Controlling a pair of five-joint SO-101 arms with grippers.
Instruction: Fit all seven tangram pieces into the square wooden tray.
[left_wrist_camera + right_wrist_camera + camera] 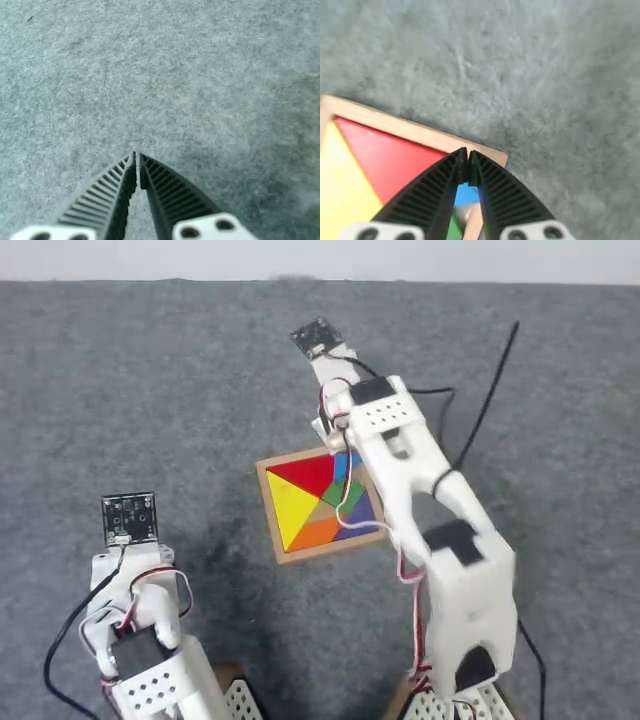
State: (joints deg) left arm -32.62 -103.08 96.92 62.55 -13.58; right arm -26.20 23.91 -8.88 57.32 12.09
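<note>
1. Tray (268, 508) of pale wood, square with a raised rim, lies flat on the grey carpet (150, 390) near the middle of the table. Its right side is under the right arm.
2. Being square, it has no long axis. It sits turned a little, so one corner leans toward the far left.
3. Inside, the coloured pieces lie flush, edge to edge.
   - The red triangle (308, 475) has its long side along the far rim.
   - The yellow triangle (288, 508) has its long side along the left rim.
   - The orange piece (315, 533) is against the near rim.
   - The green piece (343, 492), blue piece (343, 466) and purple piece (358, 510) are on the right, partly covered by the arm.
   - I cannot tell whether the brownish patch at the centre is a piece or bare wood.
4. The right gripper (468, 151) has its jaws pressed together, holding nothing. Its tips are over the tray's far corner, by the red triangle and blue piece.
5. The left gripper (137, 156) also has its jaws together and empty, above bare carpet well apart from the tray.
</note>
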